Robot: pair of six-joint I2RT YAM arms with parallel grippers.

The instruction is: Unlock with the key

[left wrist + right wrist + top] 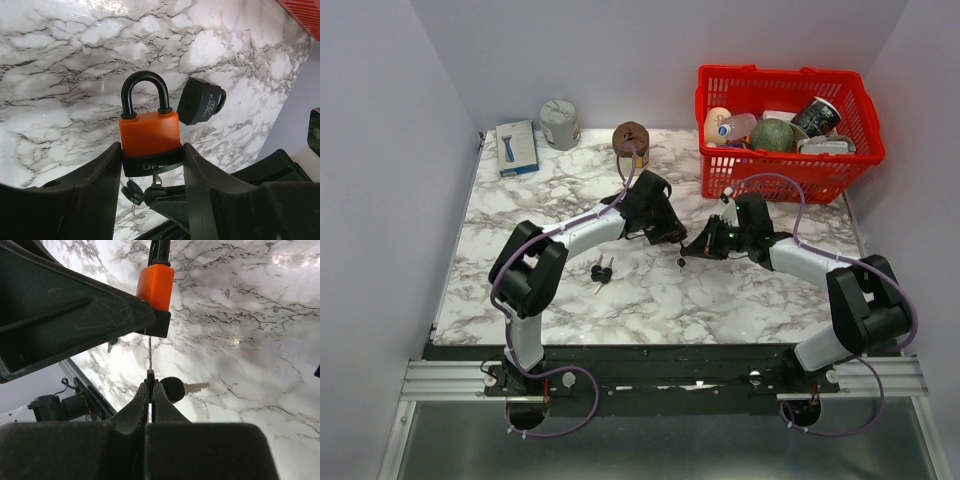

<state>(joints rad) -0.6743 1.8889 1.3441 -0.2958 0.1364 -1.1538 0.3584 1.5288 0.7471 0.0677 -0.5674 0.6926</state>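
Note:
An orange padlock [149,132] with a black base and a black shackle, still seated in the body, is held above the marble table. My left gripper [152,159] is shut on the padlock's base from both sides. The key [158,181] has its blade up in the keyhole under the base. My right gripper [150,386] is shut on the key's head, seen edge-on with the thin blade [149,352] running up into the padlock [156,285]. A second key [175,389] hangs from the same ring beside the fingers. In the top view, the two grippers [665,232] [698,245] meet mid-table.
A black padlock [200,102] lies on the marble just beyond the orange one. Loose black-headed keys [601,272] lie left of centre. A red basket [780,72] of items stands back right. A blue box [517,148], a grey can [560,124] and a brown roll [631,140] line the back.

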